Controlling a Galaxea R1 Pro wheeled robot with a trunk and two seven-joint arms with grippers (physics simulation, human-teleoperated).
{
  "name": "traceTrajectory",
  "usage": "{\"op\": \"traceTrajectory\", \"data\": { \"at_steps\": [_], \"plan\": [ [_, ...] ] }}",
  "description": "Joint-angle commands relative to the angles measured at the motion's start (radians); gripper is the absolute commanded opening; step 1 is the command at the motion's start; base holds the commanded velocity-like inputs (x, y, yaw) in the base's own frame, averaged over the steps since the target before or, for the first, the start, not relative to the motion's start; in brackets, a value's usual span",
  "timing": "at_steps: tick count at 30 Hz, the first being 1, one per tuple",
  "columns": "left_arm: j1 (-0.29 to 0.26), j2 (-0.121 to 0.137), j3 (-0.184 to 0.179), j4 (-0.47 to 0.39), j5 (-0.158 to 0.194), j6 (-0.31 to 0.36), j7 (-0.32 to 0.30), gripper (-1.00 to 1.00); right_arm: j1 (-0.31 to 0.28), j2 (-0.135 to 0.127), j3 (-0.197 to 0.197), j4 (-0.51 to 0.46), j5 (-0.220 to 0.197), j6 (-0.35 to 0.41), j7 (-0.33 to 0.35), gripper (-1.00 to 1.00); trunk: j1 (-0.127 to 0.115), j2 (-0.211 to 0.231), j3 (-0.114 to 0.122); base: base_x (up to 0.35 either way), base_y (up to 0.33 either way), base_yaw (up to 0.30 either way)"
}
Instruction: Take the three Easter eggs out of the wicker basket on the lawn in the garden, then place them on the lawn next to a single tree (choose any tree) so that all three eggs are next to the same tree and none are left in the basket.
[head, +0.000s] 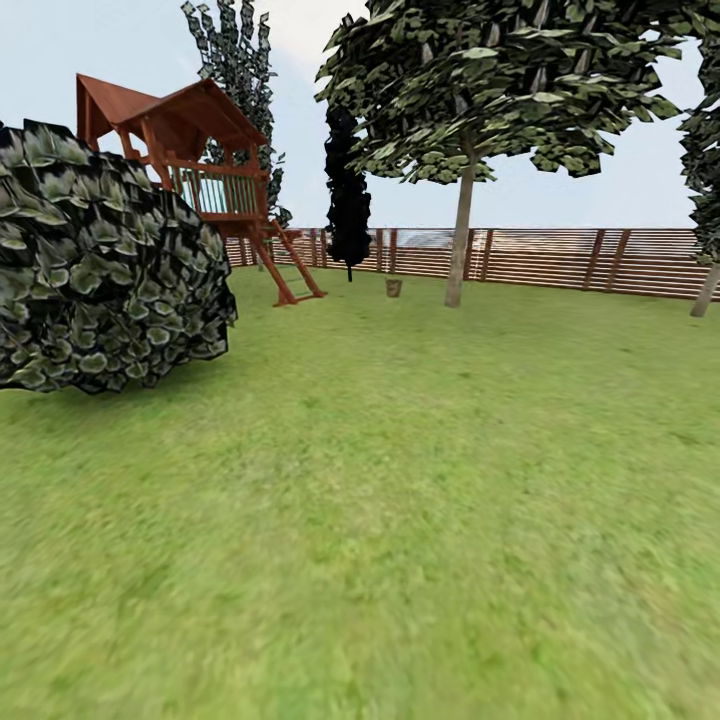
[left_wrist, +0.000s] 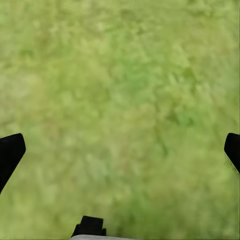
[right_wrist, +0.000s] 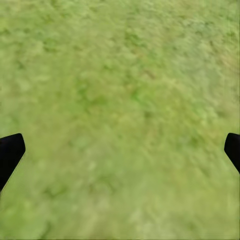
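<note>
Lawn (head: 400, 520): mottled green grass, wide and flat.
Wicker basket (head: 393, 288): small, far off, near the tree (head: 460, 240).
Fence (head: 560, 258): brown slats behind.
Play tower (head: 200, 170): red-brown, at left.
Bush (head: 100, 270): large, leafy, at left.
Cypress (head: 347, 200): dark, by the fence.
</note>
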Motion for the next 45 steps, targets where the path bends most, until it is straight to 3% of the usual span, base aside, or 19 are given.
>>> {"op": "traceTrajectory", "data": {
  "at_steps": [1, 34, 45],
  "plan": [
    [0.000, 0.000, 0.000, 0.000, 0.004, -0.003, 0.001, 1.00, -0.001, 0.001, 0.000, 0.001, -0.004, -0.004, 0.002, 1.00, 0.001, -0.001, -0.001, 0.329, 0.000, 0.000],
    [-0.001, 0.000, 0.000, 0.000, 0.002, -0.006, 0.001, 1.00, -0.001, 0.003, 0.002, 0.001, -0.003, -0.004, 0.002, 1.00, 0.001, -0.001, -0.001, 0.329, 0.000, 0.000],
    [0.000, 0.000, 0.000, 0.000, 0.002, -0.008, 0.001, 1.00, -0.001, 0.003, 0.002, 0.001, -0.003, -0.004, 0.003, 1.00, -0.042, 0.076, 0.033, 0.328, 0.000, 0.000]
  ]
}}
